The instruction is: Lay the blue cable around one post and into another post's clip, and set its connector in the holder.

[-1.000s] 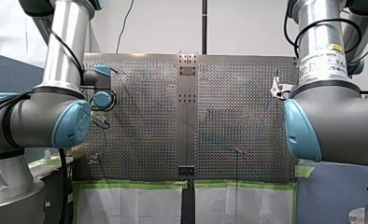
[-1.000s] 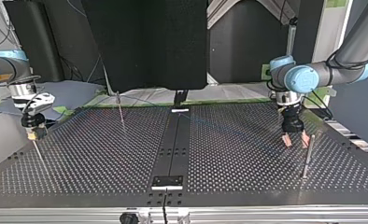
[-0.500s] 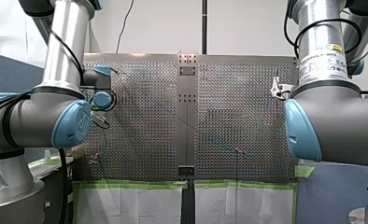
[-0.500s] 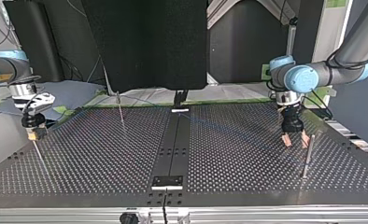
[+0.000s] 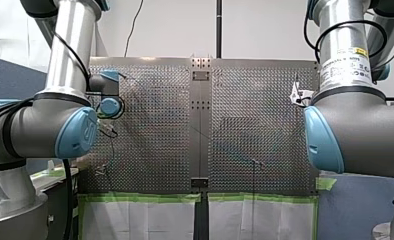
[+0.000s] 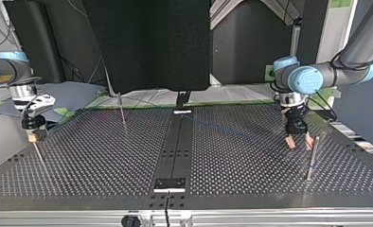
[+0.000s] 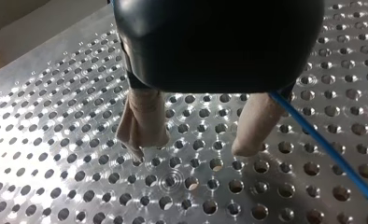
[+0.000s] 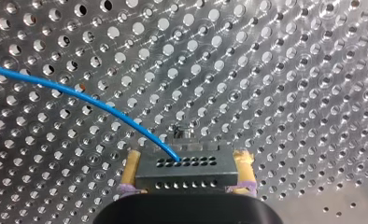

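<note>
Perforated bench (image 6: pixel 232 161): my left end effector (image 7: pixel 191 144) hangs open over it, the blue cable (image 7: pixel 331 154) passing just beside one finger. My right end effector (image 8: pixel 189 158) is clamped on the dark connector (image 8: pixel 173 175), from which the cable leads.

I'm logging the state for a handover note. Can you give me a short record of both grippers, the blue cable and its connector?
left gripper: fingers open, nothing between them, low over the perforated table
right gripper: shut on connector
connector: dark block between the yellow pads
blue cable: leaves the connector over the table; passes beside one left finger, not gripped
post: upright beside left gripper, top view
</note>
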Robot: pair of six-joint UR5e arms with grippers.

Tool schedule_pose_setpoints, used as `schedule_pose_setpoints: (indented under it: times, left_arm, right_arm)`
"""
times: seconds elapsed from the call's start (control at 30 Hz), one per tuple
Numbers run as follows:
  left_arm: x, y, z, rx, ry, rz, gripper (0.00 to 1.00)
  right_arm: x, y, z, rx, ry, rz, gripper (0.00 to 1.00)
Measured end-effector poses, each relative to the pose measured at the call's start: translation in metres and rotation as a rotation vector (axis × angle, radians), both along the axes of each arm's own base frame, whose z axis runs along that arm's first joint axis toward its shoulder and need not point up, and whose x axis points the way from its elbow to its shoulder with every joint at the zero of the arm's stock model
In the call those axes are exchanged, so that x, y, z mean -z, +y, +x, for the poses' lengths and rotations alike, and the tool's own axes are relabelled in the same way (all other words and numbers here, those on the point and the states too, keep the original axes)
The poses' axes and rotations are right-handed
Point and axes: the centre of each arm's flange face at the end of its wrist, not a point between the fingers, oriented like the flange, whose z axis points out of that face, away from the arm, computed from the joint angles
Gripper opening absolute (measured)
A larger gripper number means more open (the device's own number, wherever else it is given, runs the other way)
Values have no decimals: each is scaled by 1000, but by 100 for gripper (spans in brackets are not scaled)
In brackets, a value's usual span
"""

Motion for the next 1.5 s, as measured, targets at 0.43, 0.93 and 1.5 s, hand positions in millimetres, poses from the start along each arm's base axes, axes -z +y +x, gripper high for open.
schedule_pose_setpoints:
  times: [0.43,0.93,1.5]
  left_arm:
    - [0,-1,0,1,1,0,100]
    - [0,-2,0,3,1,0,100]
    - [0,-3,-1,5,1,2,100]
  right_arm:
    - [-1,1,2,-29,4,-1,2]
    - [-2,2,5,-47,8,-2,2]
    - [-2,2,5,-47,8,-2,100]
